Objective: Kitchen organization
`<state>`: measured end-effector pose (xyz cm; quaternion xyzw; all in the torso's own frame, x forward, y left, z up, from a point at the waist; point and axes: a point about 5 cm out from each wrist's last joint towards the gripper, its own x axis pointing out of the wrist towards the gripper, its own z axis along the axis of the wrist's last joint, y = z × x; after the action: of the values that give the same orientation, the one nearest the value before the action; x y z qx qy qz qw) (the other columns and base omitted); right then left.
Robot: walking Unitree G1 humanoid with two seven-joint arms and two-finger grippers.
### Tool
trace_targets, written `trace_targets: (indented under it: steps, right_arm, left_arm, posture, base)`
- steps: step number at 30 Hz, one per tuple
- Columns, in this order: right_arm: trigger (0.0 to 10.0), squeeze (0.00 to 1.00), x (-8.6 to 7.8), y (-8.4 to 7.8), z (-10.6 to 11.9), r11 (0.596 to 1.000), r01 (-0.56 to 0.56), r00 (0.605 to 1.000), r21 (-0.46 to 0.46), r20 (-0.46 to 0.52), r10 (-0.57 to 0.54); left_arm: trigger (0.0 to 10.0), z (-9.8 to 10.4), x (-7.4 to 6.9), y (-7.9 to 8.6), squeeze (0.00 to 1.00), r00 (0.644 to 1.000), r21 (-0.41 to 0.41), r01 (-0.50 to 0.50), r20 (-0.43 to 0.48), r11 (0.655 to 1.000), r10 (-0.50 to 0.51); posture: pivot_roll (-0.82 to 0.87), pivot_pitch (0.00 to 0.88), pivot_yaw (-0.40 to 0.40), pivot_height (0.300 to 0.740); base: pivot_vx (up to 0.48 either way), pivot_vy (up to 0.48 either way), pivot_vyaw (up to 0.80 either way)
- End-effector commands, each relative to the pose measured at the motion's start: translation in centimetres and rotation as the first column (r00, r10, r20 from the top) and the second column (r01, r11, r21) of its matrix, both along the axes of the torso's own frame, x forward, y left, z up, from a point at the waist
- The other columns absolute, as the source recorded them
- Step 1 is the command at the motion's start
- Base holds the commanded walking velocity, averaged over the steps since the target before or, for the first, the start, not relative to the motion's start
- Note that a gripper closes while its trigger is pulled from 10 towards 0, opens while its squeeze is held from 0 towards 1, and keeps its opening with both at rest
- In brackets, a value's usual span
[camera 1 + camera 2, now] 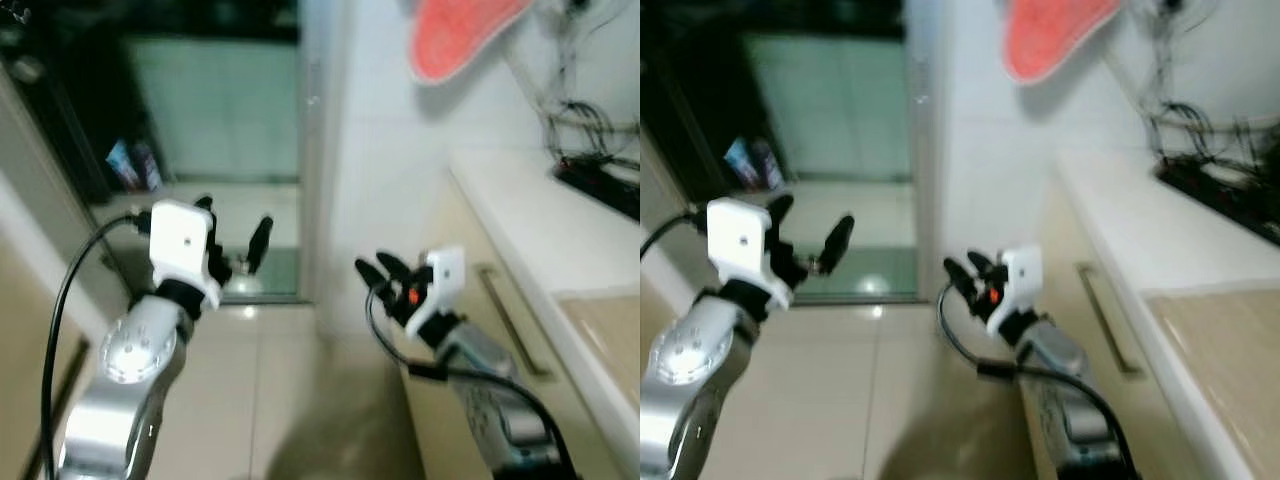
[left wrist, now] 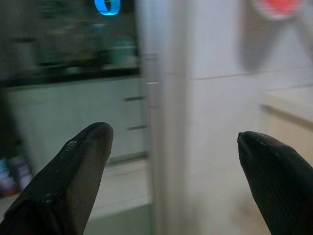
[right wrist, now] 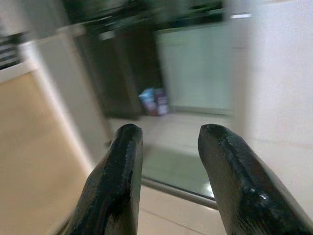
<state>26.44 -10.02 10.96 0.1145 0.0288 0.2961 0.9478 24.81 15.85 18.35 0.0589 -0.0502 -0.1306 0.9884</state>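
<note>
Left tool (image 1: 232,232) raised over the tiled floor (image 1: 260,400), its two black fingers (image 2: 73,181) spread wide and holding nothing, with a glass door (image 1: 215,110) and its metal frame (image 1: 312,150) ahead of it; right tool (image 1: 378,270) held lower, beside the beige cabinet front with a bar handle (image 1: 512,320), its fingers (image 3: 115,186) parted by a narrow gap and likewise empty. To the right of the right tool runs the white bench (image 1: 540,220), carrying a dark wire rack (image 1: 600,170) at its far end, while a red-orange paddle-shaped object (image 1: 455,35) hangs on the white wall above and ahead. Two small packages (image 1: 133,165) stand on the floor beyond the glass, ahead of the left tool; all views are blurred.
</note>
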Motion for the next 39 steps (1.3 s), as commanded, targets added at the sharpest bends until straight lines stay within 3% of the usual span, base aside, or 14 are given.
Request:
trace_targets:
  steps: [1,9,13,15,16,20,22,28,29,30,35,36,37,39]
  right_arm:
    - [10.0,0.00,0.2,1.1,0.3,0.999,-0.044,0.999,-0.001,0.021,0.044]
    - [10.0,0.00,0.5,1.0,-0.4,0.999,-0.010,1.000,-0.034,0.025,0.011]
    - [10.0,0.00,1.4,-0.2,-1.2,0.985,0.120,0.993,-0.121,0.024,-0.118]
    - [10.0,0.00,1.9,-1.5,-3.1,0.942,0.205,0.978,-0.265,0.019,-0.208]
    - [10.0,0.00,1.9,-1.5,-3.1,0.942,0.205,0.978,-0.265,0.019,-0.208]
    - [10.0,0.00,1.8,-2.9,-6.7,0.922,0.268,0.922,-0.280,-0.202,-0.329]
    - [10.0,0.00,1.5,-2.9,-8.2,0.920,0.240,0.906,-0.311,-0.268,-0.327]
    - [10.0,0.00,-1.0,-3.3,-14.0,0.890,0.116,0.812,-0.441,-0.474,-0.341]
    - [10.0,0.00,-1.0,-3.3,-14.0,0.890,0.116,0.812,-0.441,-0.474,-0.341]
    - [10.0,0.00,-2.4,-3.3,-15.5,0.885,0.066,0.773,-0.461,-0.537,-0.338]
    - [10.0,0.00,-4.3,-3.7,-17.2,0.877,0.035,0.687,-0.479,-0.626,-0.369]
    - [10.0,0.00,-5.6,-4.1,-18.2,0.862,0.007,0.633,-0.507,-0.665,-0.397]
    - [10.0,0.00,-5.6,-4.1,-18.2,0.862,0.007,0.633,-0.507,-0.665,-0.397]
    - [10.0,0.00,-7.6,-4.7,-19.4,0.844,-0.017,0.541,-0.535,-0.715,-0.443]
  left_arm:
    - [10.0,-0.4,-0.2,0.7,0.00,0.999,0.014,-0.032,-0.022,0.999,0.033]
    - [10.0,-1.2,-0.2,0.7,0.00,0.998,0.014,-0.028,-0.049,1.000,0.029]
    - [10.0,-2.8,0.4,1.4,0.00,0.989,-0.061,-0.099,-0.116,0.993,0.091]
    - [10.0,-6.0,1.1,2.9,0.00,0.947,-0.126,-0.254,-0.231,0.959,0.221]
    - [10.0,-6.0,1.1,2.9,0.00,0.947,-0.126,-0.254,-0.231,0.959,0.221]
    - [10.0,-11.4,0.5,3.8,0.00,0.873,0.018,-0.259,-0.422,0.966,0.242]
    - [10.0,-12.8,0.4,4.1,0.00,0.853,0.009,-0.275,-0.459,0.961,0.249]
    - [10.0,-20.2,-1.8,5.0,0.00,0.699,0.021,-0.346,-0.662,0.938,0.272]
    - [10.0,-20.2,-1.8,5.0,0.00,0.699,0.021,-0.346,-0.662,0.938,0.272]
    - [10.0,-22.6,-3.5,5.1,0.00,0.595,0.007,-0.389,-0.762,0.921,0.257]
    - [10.0,-24.2,-5.1,5.3,0.00,0.518,0.048,-0.381,-0.816,0.923,0.256]
    - [10.0,-25.1,-6.1,5.5,0.00,0.463,0.074,-0.395,-0.845,0.916,0.268]
    - [10.0,-25.1,-6.1,5.5,0.00,0.463,0.074,-0.395,-0.845,0.916,0.268]
    - [10.0,-26.1,-7.5,5.5,0.00,0.391,0.090,-0.416,-0.881,0.905,0.267]
  posture:
    - [0.07,0.010,-0.079,0.740]
    - [0.06,0.005,-0.050,0.740]
    - [0.05,0.002,-0.030,0.740]
    - [0.03,0.000,-0.025,0.740]
    - [0.03,0.000,-0.025,0.740]
    - [0.02,0.000,-0.025,0.740]
    - [0.01,0.000,-0.024,0.740]
    - [-0.01,0.000,-0.052,0.740]
    - [-0.01,0.000,-0.052,0.740]
    - [-0.01,0.000,-0.056,0.740]
    - [-0.01,0.000,-0.060,0.740]
    - [0.00,0.000,-0.066,0.740]
    - [0.00,0.000,-0.066,0.740]
    - [0.01,0.000,-0.072,0.740]
  base:
    - [0.262,0.000,0.80]
    - [0.255,0.000,0.80]
    - [0.000,0.000,0.00]
    - [0.000,0.000,0.00]
    - [0.000,0.000,0.00]
    - [0.000,0.000,0.00]
    - [0.000,0.000,0.00]
    - [0.000,0.000,0.00]
    - [0.000,0.000,0.00]
    - [0.000,0.000,0.00]
    - [0.000,0.000,0.00]
    - [0.000,0.000,0.00]
    - [0.000,0.000,0.00]
    - [0.000,0.000,0.00]
